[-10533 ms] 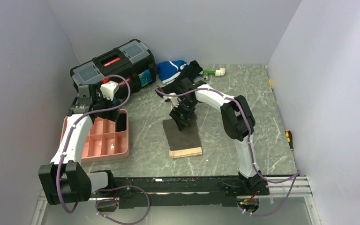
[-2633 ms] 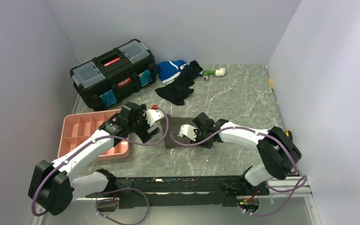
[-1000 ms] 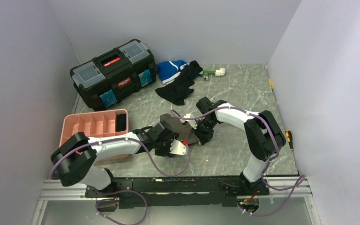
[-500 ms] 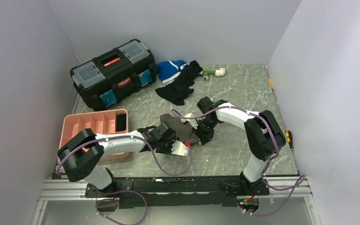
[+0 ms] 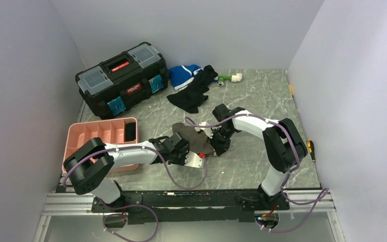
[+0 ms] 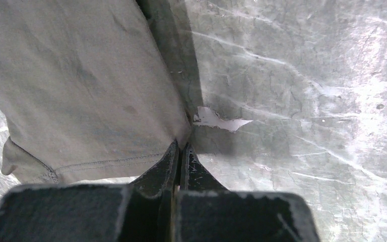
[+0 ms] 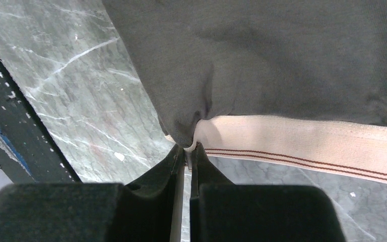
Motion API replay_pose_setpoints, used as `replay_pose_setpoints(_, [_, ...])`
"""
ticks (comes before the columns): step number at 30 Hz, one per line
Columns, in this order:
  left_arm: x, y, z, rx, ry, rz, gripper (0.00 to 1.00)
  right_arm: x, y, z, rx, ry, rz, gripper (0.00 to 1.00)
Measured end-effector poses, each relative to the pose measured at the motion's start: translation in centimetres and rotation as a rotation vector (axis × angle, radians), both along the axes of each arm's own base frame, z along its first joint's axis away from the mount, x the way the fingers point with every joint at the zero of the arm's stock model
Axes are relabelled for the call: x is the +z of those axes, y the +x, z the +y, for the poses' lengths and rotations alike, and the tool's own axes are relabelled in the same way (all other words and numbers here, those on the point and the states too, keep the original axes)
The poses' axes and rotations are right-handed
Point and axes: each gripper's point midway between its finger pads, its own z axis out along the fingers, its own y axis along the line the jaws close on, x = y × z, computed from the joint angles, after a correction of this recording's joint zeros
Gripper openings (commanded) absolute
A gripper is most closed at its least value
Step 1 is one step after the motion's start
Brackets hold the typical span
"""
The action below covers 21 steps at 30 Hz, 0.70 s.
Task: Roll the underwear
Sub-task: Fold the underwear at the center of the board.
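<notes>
Shut since a second ago, when spread beside the cloth: left tool (image 6: 181,150), now pressed together on a lower edge of the underwear (image 6: 80,85), with the fabric running up and left from the tips to fill the upper left of the left wrist frame. Just right of those tips, a white fleck (image 6: 216,121) on the marbled table (image 5: 252,101). Pinched tight as well: right tool (image 7: 190,148), clamped where the grey-brown cloth meets the beige waistband (image 7: 307,143), a small pucker of fabric bunched just above the tips and the band stretching off to the right edge of the right wrist frame. In the top view, underwear at centre frame, partly lifted and bunched between the two tools, low over the table, left tool at its lower left side, right tool at its right side. At middle left, a pink tray (image 5: 101,143) with a dark item in its right-hand compartment. At upper left, a black toolbox (image 5: 122,76); right of it, near the back wall, a blue-and-white garment (image 5: 184,74) with a black garment (image 5: 191,96) beside it, both well apart from the underwear.
</notes>
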Motion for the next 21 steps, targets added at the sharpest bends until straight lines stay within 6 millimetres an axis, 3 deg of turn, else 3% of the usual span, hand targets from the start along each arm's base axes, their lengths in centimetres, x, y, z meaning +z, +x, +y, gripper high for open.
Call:
replay_pose_setpoints(7, [0.1, -0.8, 0.5, 0.028, -0.011, 0.025, 0.0, -0.1, -1.3, 0.2, 0.004, 0.028, 0.051, 0.0])
replay_pose_setpoints(12, [0.4, -3.3, 0.8, 0.012, -0.003, 0.096, 0.0, 0.1, -3.8, 0.1, 0.039, 0.045, 0.125, 0.0])
replay_pose_setpoints(17, [0.8, -5.7, 1.3, -0.009, 0.008, 0.185, 0.0, 1.2, -5.8, -0.1, 0.07, 0.057, 0.184, 0.0])
replay_pose_setpoints(21, [2.1, -5.9, 1.0, -0.016, -0.003, 0.221, 0.0, 2.6, -6.1, -0.1, 0.085, 0.055, 0.213, 0.0])
